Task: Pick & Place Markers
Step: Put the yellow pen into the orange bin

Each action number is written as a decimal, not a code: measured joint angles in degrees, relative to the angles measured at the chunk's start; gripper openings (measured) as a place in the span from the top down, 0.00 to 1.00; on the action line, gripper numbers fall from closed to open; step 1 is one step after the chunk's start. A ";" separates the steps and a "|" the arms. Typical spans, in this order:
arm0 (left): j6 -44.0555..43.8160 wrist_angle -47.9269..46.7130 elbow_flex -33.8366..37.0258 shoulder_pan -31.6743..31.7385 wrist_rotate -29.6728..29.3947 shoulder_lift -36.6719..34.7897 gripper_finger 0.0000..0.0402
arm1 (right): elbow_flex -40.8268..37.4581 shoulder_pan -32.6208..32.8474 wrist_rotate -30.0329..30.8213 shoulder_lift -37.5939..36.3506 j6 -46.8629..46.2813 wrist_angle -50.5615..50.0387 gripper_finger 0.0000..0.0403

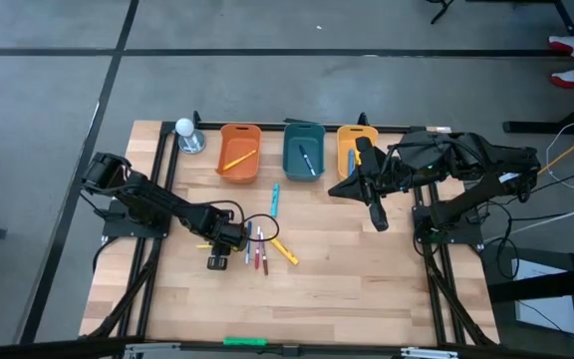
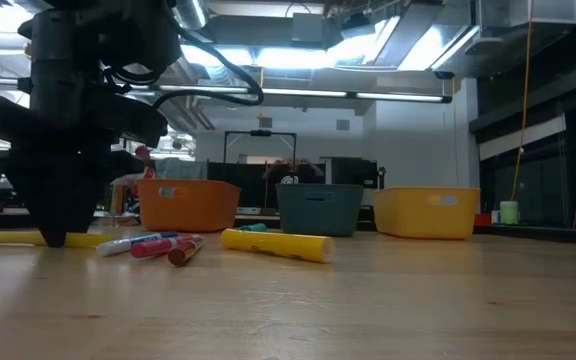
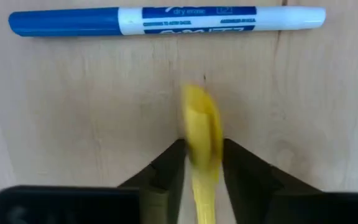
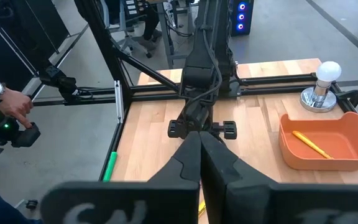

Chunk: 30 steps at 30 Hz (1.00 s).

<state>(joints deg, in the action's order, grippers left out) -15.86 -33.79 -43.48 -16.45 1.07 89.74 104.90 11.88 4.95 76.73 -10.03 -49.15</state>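
Markers: a loose cluster [image 1: 260, 249] lies on the wooden table [image 1: 367, 289] mid-left; others sit in the bins.
Left gripper [image 3: 202, 158]: down at the table, its fingers [image 3: 166, 168] flank a yellow marker [image 3: 201, 134], touching or nearly so; a firm clamp cannot be told.
Beside it: a blue-capped white marker [image 3: 166, 20] lies crosswise just beyond the yellow one's tip.
Bins: orange bin [image 1: 239, 152] holds a yellow marker, teal bin [image 1: 304, 150] a blue one, yellow bin [image 1: 352, 150] behind the right arm.
Right gripper [image 1: 379, 221]: clenched empty, raised over the table's right half.
Rear left: a bulb on a stand [image 1: 185, 134].
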 joint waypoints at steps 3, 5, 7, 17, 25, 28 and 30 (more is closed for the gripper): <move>0.07 0.10 0.00 0.17 0.77 0.03 0.85 | 0.00 -0.01 0.00 0.00 0.00 0.00 1.00; 0.07 0.10 -0.02 0.62 1.82 0.03 0.90 | 0.00 -0.01 0.00 0.00 0.01 0.00 1.00; 0.13 0.19 -0.02 1.06 3.18 0.03 0.91 | 0.00 0.00 0.02 0.00 0.01 0.00 1.00; 0.57 -0.02 0.00 2.18 4.42 0.08 0.91 | 0.00 0.00 0.02 0.00 0.01 0.00 1.00; 0.10 -0.22 -0.01 2.21 4.22 0.08 0.91 | 0.00 -0.01 0.02 0.00 0.42 0.00 1.00; 0.35 -1.26 -0.68 2.21 3.99 0.23 0.91 | 0.00 0.00 0.02 0.00 0.60 -0.01 1.00; 0.44 -1.78 -1.12 2.29 3.82 0.32 0.91 | 0.00 0.00 0.02 0.00 0.62 0.00 1.00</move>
<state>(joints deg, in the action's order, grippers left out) -15.42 -35.57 -44.61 -14.16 4.89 90.06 104.90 11.88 4.97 76.73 -9.41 -49.15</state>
